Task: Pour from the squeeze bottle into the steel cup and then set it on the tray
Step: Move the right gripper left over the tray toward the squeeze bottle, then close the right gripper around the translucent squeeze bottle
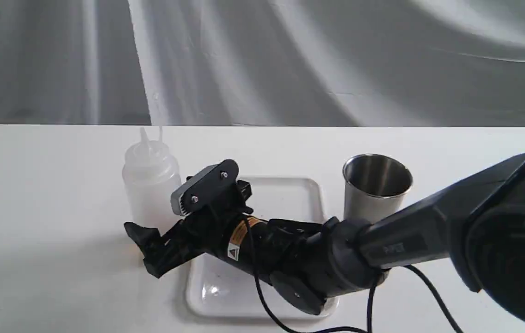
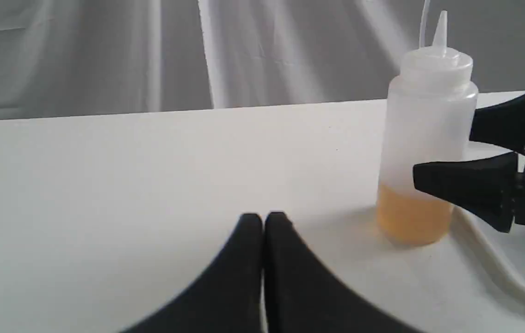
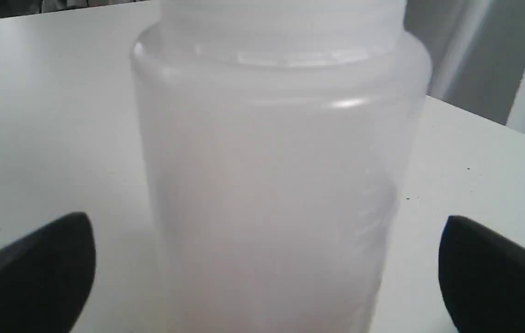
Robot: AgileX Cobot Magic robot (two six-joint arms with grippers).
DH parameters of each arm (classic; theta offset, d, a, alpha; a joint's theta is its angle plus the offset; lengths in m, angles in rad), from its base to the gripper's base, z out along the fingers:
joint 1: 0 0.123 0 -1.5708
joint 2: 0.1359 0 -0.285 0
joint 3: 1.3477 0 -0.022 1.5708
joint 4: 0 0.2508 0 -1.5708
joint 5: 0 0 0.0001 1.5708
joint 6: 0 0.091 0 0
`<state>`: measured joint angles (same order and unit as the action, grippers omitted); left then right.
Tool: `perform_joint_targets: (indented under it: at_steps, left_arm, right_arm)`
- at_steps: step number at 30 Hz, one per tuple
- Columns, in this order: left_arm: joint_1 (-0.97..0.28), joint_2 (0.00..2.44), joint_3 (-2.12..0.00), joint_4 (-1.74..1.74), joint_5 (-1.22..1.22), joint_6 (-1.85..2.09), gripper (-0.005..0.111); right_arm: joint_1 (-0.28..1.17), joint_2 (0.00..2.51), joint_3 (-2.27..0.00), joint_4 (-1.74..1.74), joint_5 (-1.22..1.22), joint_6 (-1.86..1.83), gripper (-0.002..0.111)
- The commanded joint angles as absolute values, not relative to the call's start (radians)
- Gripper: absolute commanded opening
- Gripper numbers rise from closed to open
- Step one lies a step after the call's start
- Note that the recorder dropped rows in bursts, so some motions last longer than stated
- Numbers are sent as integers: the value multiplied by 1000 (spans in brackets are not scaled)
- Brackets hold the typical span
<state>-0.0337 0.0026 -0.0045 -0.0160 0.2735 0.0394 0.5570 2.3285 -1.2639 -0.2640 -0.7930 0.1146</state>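
Upright on the white surface [image 1: 35, 208], just beside the left side of the tray [image 1: 290, 194]: the squeeze bottle [image 1: 151, 185], with a little yellow-brown liquid at the bottom. On the other side of the tray, also on the surface: the steel cup [image 1: 375, 189], standing up. One on each side of the bottle, with a gap both ways: the right fingers [image 3: 35, 273], wide apart, not gripping. Stretched low across the tray: the right arm. Raised over bare surface, off to the bottle's side: the left fingers [image 2: 243, 277], pressed together, holding nothing.

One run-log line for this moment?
right pincer open, flanking upright translucent plastic squeeze bottle | left pincer shut | pour not started
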Motion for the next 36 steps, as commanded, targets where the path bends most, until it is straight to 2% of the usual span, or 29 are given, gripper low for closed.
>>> perform_joint_targets:
  at_steps: [1, 36]
  left_arm:
    - [-39, 0, 0, -15, 266, 34, 0]
    - [-39, 0, 0, -15, 266, 36, 0]
  right_arm:
    - [558, 2345, -1293, -269, -796, 114, 105]
    - [558, 2470, -1464, -276, -744, 112, 105]
